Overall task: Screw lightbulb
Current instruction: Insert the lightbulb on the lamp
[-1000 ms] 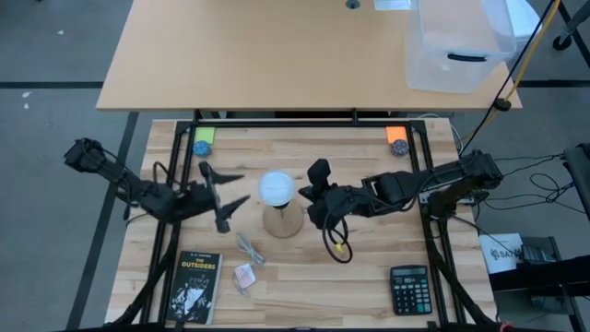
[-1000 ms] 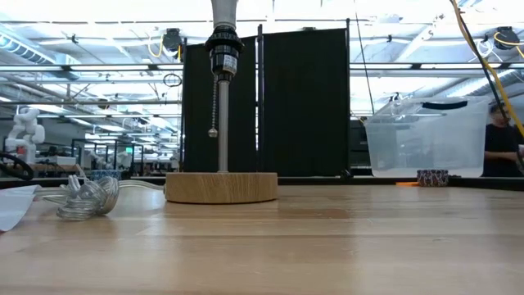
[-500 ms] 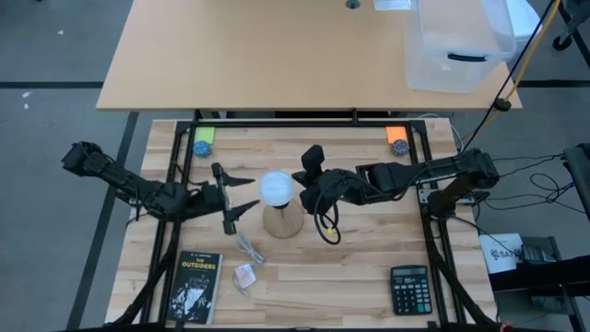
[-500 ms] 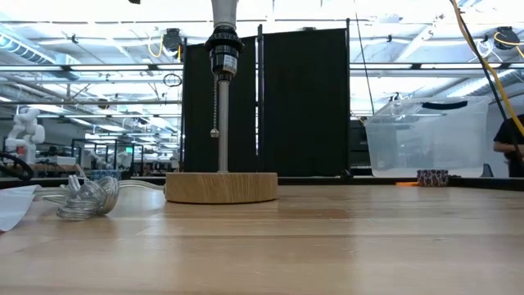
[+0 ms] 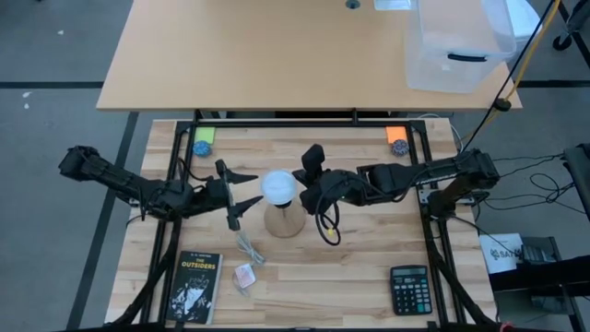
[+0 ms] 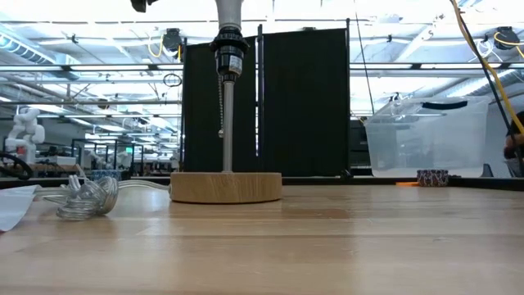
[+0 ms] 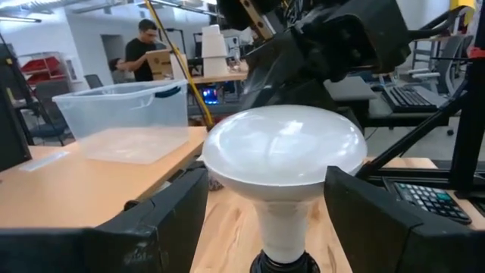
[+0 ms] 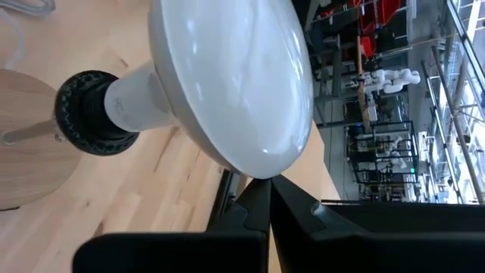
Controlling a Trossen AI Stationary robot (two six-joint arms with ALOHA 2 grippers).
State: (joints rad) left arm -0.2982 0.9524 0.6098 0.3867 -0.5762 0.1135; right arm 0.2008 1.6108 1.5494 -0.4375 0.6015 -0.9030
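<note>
Fingers of the left gripper [image 5: 234,189] stood spread, straddling the lightbulb [image 5: 279,187] from its left; the bulb sat upright in the stand's socket [image 8: 89,114] mid-worktop, axis vertical, right gripper [image 5: 302,189] pressed together just right of it

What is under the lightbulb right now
The lightbulb sits in a black socket atop a thin metal post, which rises from a round wooden base. From above, the bulb covers only part of the socket and post; its threaded end is hidden inside the socket.
</note>
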